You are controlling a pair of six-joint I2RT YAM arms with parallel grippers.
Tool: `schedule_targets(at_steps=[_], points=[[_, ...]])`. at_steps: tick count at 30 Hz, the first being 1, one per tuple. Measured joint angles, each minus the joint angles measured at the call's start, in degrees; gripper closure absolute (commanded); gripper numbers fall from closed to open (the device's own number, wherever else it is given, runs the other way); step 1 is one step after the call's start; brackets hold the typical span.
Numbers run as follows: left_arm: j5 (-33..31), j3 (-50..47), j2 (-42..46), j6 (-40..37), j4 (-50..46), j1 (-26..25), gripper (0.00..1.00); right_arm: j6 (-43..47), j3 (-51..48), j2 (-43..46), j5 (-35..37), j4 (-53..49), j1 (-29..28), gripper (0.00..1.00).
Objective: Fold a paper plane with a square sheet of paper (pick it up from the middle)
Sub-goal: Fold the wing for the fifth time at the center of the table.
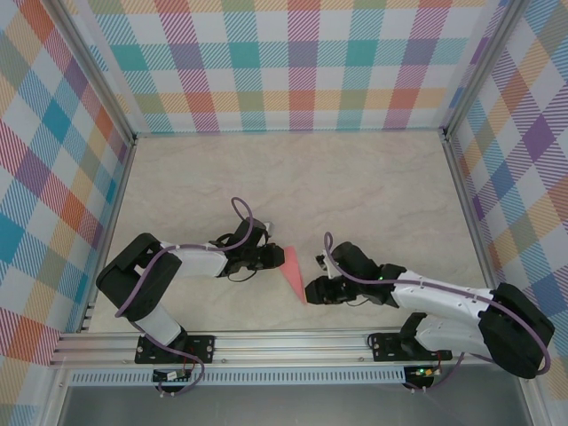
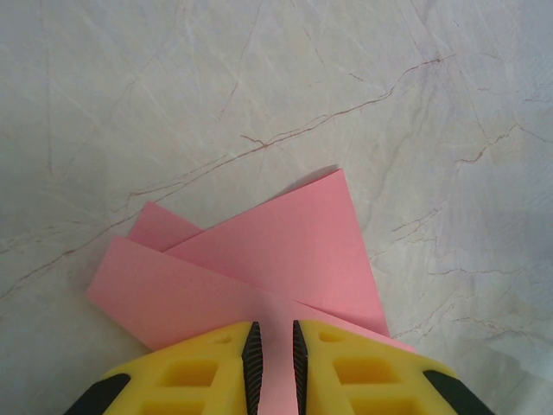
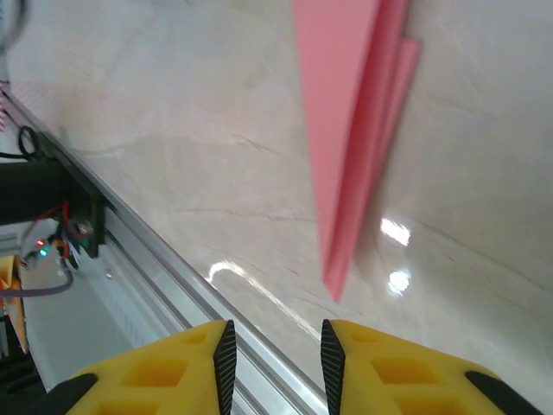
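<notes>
The paper plane (image 1: 294, 273) is a slim salmon-pink folded dart lying on the marbled table between the two arms, its sharp tip toward the near edge. My left gripper (image 1: 275, 257) is at its wide end. In the left wrist view the overlapping pink flaps (image 2: 259, 259) run under the yellow fingers, and the left gripper (image 2: 272, 346) shows a narrow gap with pink paper lying in it. My right gripper (image 1: 311, 289) sits just beside the tip. In the right wrist view it (image 3: 275, 346) stands open and empty, with the plane's point (image 3: 346, 130) a short way ahead.
An aluminium rail (image 1: 284, 342) runs along the near table edge, close under the right gripper, with the same rail (image 3: 173, 285) and wiring beside it. Checkered walls enclose the left, back and right sides.
</notes>
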State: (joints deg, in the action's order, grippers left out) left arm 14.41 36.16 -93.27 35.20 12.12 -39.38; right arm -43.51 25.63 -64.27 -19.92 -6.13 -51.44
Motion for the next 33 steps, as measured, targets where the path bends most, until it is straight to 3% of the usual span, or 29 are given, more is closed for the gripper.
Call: schedule_targets(at_steps=[10,13,19,27,33], points=[[0.0,0.0,0.0,0.0,0.0,0.0,0.79,-1.18,3.3,-20.15,-5.99,11.91,0.0,0.76],[-0.02,0.0,0.0,0.0,-0.02,0.0,0.79,-1.64,1.4,-22.03,-7.15,15.41,0.09,0.76],[-0.11,0.0,0.02,-0.02,-0.09,0.0,0.79,-1.62,-2.4,-18.82,-7.21,17.97,0.0,0.74],[-0.17,0.0,0.35,-0.07,-0.37,-0.04,0.78,-0.94,-3.67,-11.13,-5.49,8.63,-0.37,0.69],[-0.5,0.33,0.76,-0.61,-1.29,-0.61,0.71,-0.79,-3.67,3.72,4.96,-0.31,-0.42,0.5]])
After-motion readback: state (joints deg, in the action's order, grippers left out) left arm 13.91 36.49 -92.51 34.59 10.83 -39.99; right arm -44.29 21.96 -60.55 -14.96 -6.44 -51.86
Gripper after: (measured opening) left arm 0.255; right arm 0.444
